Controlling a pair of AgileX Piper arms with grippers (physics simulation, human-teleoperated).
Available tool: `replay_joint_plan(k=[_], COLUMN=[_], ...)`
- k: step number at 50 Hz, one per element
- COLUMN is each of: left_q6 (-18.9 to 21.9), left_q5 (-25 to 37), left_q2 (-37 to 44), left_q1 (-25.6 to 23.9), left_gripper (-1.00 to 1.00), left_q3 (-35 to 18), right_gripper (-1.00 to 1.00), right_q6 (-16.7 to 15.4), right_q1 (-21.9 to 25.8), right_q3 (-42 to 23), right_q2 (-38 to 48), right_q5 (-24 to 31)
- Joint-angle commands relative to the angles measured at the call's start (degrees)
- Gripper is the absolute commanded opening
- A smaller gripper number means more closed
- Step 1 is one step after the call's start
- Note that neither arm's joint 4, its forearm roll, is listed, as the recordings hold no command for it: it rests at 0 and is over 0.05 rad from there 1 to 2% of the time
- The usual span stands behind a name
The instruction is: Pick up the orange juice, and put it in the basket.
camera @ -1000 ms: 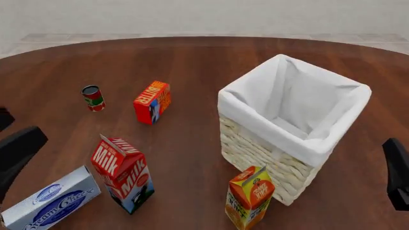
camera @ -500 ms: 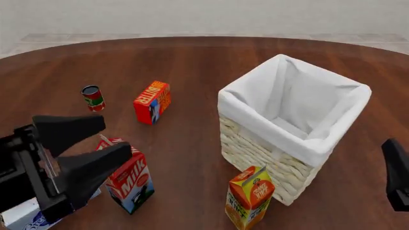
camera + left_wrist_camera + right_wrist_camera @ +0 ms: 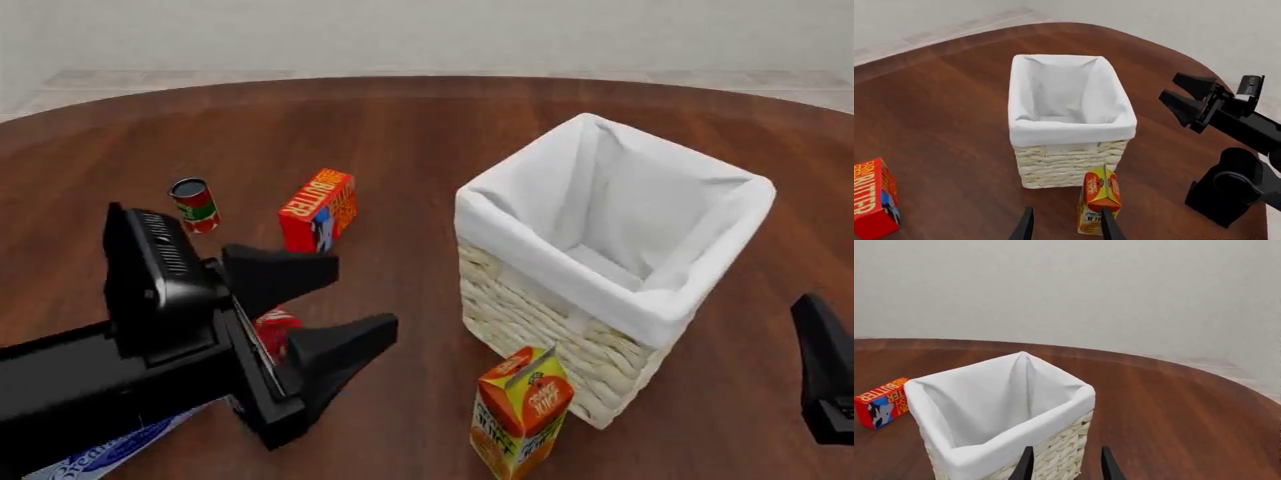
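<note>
The orange juice (image 3: 521, 412) is an orange and yellow gable-top carton standing upright at the near corner of the basket (image 3: 531, 243), close to its wicker wall. In the left wrist view the orange juice (image 3: 1098, 201) stands just past one fingertip (image 3: 1108, 226), in front of the basket (image 3: 1069, 134). My left gripper (image 3: 363, 293) hangs open and empty to the left of the carton, well apart from it. My right gripper (image 3: 1169, 86) is open and empty off the basket's right side. Only a dark edge of it (image 3: 827, 382) shows in the front view.
A red butter box (image 3: 318, 212) and a small can (image 3: 195, 204) stand at the far left. Behind my left gripper, only a sliver of the red milk carton (image 3: 276, 331) shows. A blue and white cream cheese box (image 3: 118, 452) lies at the near left edge.
My left arm has swung in from the left, forward and to the right, and now covers most of the milk carton. The right arm has barely moved.
</note>
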Motion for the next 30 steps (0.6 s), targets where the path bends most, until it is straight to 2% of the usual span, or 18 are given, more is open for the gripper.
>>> replay_joint_plan(k=[1, 12, 19, 30], left_q6=[0.0, 0.2, 3.2, 4.1], left_q5=[-6.1, -10.6, -13.3, -16.0], left_q2=[8.6, 16.7, 20.4, 25.8], left_q1=[-3.1, -8.1, -8.3, -9.5], left_gripper=[1.0, 1.0, 1.0, 1.0], left_q3=[-0.6, -1.5, -1.2, -2.0], right_gripper=[1.0, 1.0, 1.0, 1.0], right_q6=[-0.1, -0.3, -0.4, -0.2], right_q1=[-0.1, -0.1, -0.1, -0.1], right_q3=[0.1, 0.3, 0.0, 0.0], right_q2=[0.0, 0.0, 0.0, 0.0], right_q5=[-0.2, -0.3, -0.1, -0.1])
